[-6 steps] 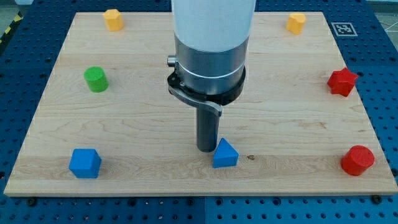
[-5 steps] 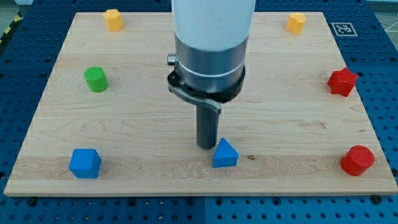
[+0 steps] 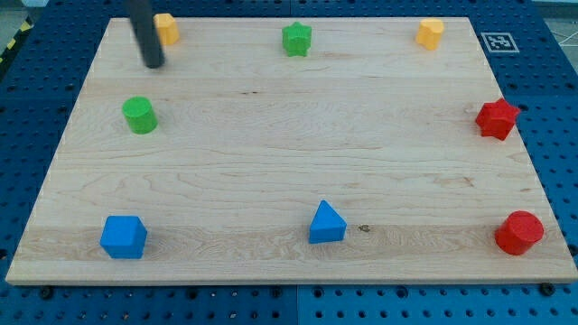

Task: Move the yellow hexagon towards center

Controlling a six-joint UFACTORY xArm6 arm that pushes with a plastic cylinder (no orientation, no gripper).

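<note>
Blocks ring the edge of the wooden surface [image 3: 289,153], and its middle lies bare. We carry no jaws, so nothing is held or clamped: the arm ends in a dark rod, and our tip [image 3: 153,65] rests near the view's top left corner.

Two yellow blocks show, and at this size we cannot say firmly which is the yellow hexagon. The left yellow block [image 3: 165,27] sits by the top edge just up and right of our tip, and the rod crosses its left side in the view, so we cannot tell whether they touch. The right yellow block [image 3: 431,33] sits at the top right, well apart from us. The left one's flat facets read a little more like a hexagon.

Either one looks small, light and rigid. We judge it will slide readily on the smooth wood, and also spin off line if struck off centre. The place to bear on it is the middle of the face turned away from the centre, which means first getting round to its far, top-edge side.

The green cylinder [image 3: 139,116] lies below our tip and the green star [image 3: 296,39] at top middle. Both stand close enough to a push toward centre to need watching.
</note>
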